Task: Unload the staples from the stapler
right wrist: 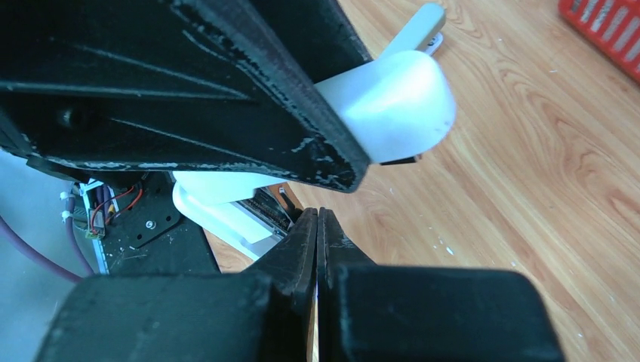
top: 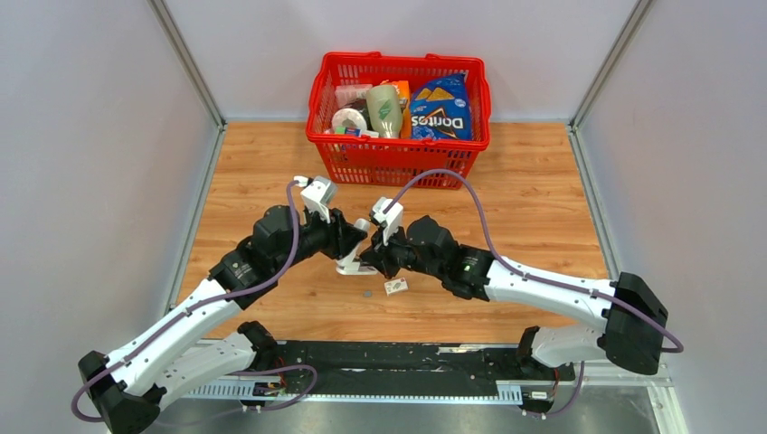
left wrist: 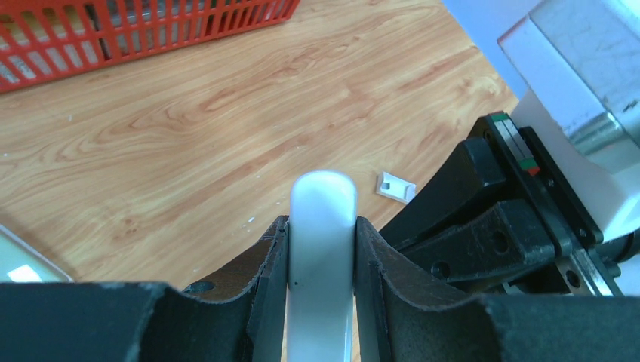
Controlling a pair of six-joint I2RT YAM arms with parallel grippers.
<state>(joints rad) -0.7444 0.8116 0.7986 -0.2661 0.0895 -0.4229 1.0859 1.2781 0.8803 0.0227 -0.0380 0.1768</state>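
table (top: 543, 217): wood top; the work sits mid-table, where both arms reach.
basket (top: 398, 165): red, at the far edge, with a chip bag, cup and tape roll inside. Well apart from the stapler, not needed for this step.
left gripper (left wrist: 323, 226): clamped on the stapler's white upper arm. My read: it acts as the vise and presents the magazine to the other arm.
right gripper (right wrist: 317, 220): fingers pressed together, tips right at the open magazine. Looks set up to pinch or poke at the channel. Cannot tell if anything thin is between the tips.
stapler (top: 355, 264): white, between the 2 grippers, hinged open with the base below the gripped arm. Cannot tell if the base touches the table.
white piece (top: 395, 286): small, on the table just beside the stapler, near side. Too small to identify.
staples: none clearly visible. The metal channel shows only partly in the right wrist view, mostly covered by the left finger.
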